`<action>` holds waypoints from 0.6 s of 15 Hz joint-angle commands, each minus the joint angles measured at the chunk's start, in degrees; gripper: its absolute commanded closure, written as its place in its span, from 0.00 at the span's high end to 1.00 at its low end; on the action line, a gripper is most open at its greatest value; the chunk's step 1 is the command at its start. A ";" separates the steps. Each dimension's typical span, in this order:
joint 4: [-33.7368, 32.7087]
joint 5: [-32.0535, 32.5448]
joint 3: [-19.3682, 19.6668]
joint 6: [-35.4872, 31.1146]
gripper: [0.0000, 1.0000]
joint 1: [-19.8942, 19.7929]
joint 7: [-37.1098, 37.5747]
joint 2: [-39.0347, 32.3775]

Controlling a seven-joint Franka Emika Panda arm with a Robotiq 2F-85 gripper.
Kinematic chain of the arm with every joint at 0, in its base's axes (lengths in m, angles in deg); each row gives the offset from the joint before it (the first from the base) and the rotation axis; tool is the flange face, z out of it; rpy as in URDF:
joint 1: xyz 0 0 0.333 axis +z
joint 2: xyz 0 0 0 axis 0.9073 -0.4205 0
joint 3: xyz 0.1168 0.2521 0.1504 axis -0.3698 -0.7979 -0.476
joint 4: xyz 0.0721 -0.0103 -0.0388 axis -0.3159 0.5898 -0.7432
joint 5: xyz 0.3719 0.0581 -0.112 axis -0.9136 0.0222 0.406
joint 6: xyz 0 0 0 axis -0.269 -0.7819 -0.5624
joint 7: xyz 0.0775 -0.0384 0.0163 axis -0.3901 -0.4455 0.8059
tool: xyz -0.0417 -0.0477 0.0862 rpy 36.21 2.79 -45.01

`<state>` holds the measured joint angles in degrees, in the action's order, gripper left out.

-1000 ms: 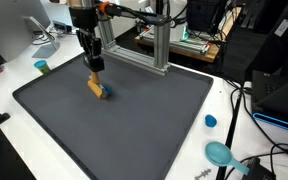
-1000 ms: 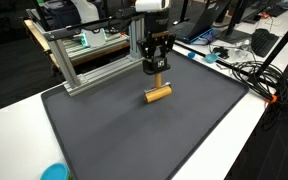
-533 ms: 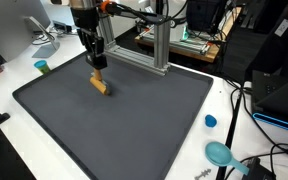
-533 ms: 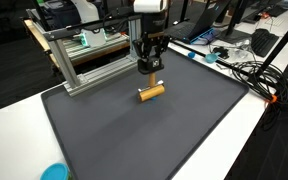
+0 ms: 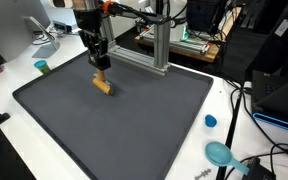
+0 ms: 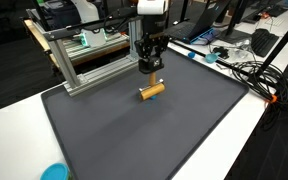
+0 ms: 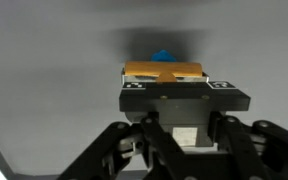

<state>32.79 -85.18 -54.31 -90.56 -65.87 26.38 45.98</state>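
Wooden roller (image 5: 103,87) hangs over the dark mat (image 5: 134,130), the biggest thing here. The mat covers most of the white table (image 6: 246,130), likely as a plain, non-slip work surface. The roller is over the part of the mat nearest the edge that runs along the aluminium frame (image 6: 84,65), well away from the opposite edge. The gripper (image 5: 100,66) comes down from above, and its jaws are clamped on the roller's upright handle. Such a hold probably keeps the long piece balanced, so neither end sags. In both exterior views the roller lies roughly level, with its long side slanting across the mat. The shadow beyond it in the wrist view suggests it is just clear of the surface, not resting on it. A small blue piece (image 7: 164,56) peeks out behind the roller; I cannot tell whether it is attached to the roller or lies on the mat. A teal scoop (image 5: 220,153) and a blue cap (image 5: 211,121) sit on the bare table outside a mat corner, seemingly out of the way.
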 commanded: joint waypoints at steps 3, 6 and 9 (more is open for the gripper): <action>-1.11 0.21 -0.18 2.21 0.22 -0.25 0.02 -1.27; -2.11 2.67 0.50 5.12 0.22 0.41 1.90 -2.20; -2.49 3.25 0.33 7.19 0.22 0.56 2.04 -2.80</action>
<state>31.38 -83.54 -54.25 -86.40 -65.55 27.40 45.13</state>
